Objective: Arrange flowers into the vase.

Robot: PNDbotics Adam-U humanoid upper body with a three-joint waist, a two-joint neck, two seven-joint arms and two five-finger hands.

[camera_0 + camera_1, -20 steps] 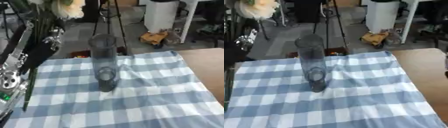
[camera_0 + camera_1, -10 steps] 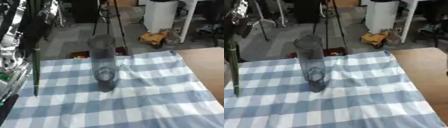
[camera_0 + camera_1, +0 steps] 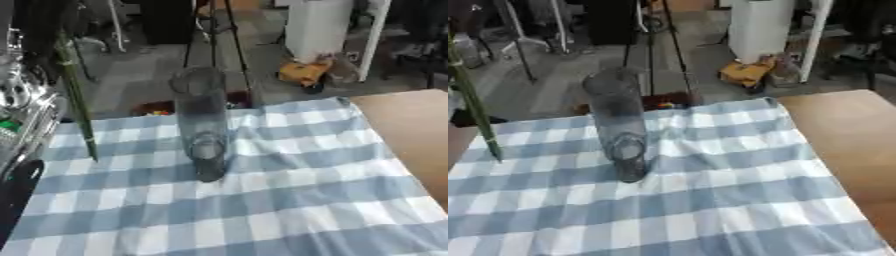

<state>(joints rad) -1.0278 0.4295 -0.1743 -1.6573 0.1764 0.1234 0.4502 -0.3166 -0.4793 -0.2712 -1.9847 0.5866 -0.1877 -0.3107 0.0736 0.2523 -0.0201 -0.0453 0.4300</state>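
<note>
A tall clear glass vase [image 3: 201, 122] stands upright on the blue-and-white checked cloth [image 3: 289, 200], a little left of the middle. To its left a long green flower stem [image 3: 79, 107] hangs at a slant in the air, its lower tip over the cloth's left part. The bloom is cut off above the picture. My left hand [image 3: 42, 25] shows only as a dark shape in the top left corner, where the stem's upper end runs into it. My silver and black left arm [image 3: 19, 107] fills the left edge. The right hand shows in neither view.
Bare wooden tabletop [image 3: 411, 130] lies to the right of the cloth. Beyond the far edge, on the floor, stand tripod legs [image 3: 214, 35], a white bin [image 3: 317, 27] and a yellow-orange object [image 3: 302, 72]. A black part of my arm [image 3: 16, 192] sits at the lower left.
The stem has swung from nearly upright to a slant and risen toward the vase's side. The pale bloom and my left hand have gone up past the top edge.
</note>
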